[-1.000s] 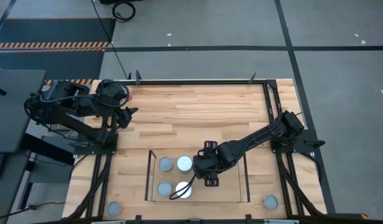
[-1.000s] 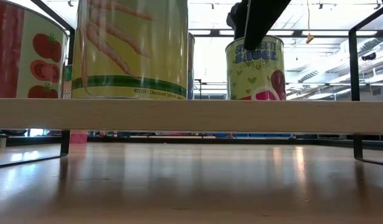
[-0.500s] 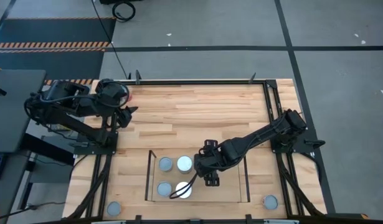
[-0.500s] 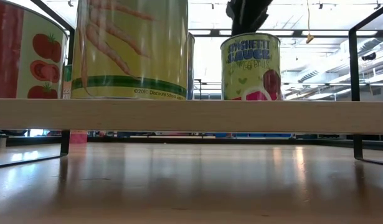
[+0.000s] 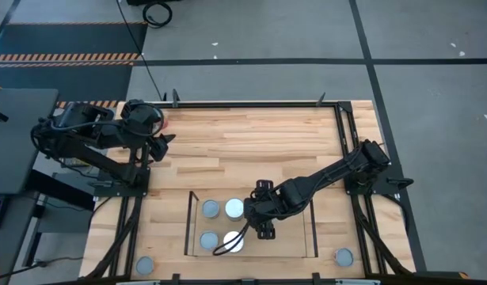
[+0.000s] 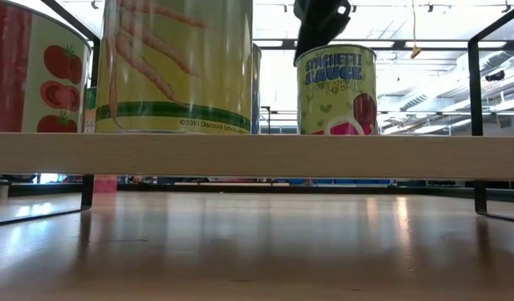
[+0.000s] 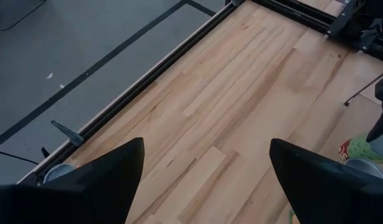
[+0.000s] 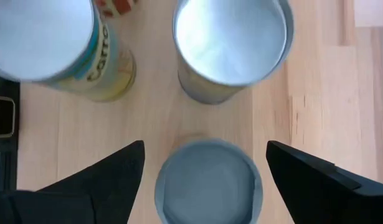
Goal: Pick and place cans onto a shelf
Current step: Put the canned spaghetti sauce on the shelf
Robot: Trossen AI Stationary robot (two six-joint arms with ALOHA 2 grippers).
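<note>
The shelf (image 5: 310, 237) is a low light-wood platform near the table's front edge; its board edge shows in the low view (image 6: 257, 156). Several cans stand upright on it, their tops showing from above (image 5: 211, 209) (image 5: 234, 208) (image 5: 209, 239) (image 5: 233, 241). A green "spaghetti sauce" can (image 6: 336, 88) stands on the shelf to their right, hidden by my right arm from above. My right gripper (image 5: 264, 222) is open just above this can (image 8: 208, 183), its fingers wide of the can's sides. My left gripper (image 5: 160, 146) is open and empty at the far left.
Two more cans stand on the tabletop near its front edge, one at the left (image 5: 144, 265) and one at the right (image 5: 343, 256). In the low view a carrot can (image 6: 177, 67) and a tomato can (image 6: 31, 75) stand left of the sauce can. Dark frame uprights (image 6: 474, 100) end the shelf.
The sauce can, slightly tilted under my right gripper a second ago, now stands upright on the shelf. My right gripper has risen off the can's top and gone a little toward the table's left.
</note>
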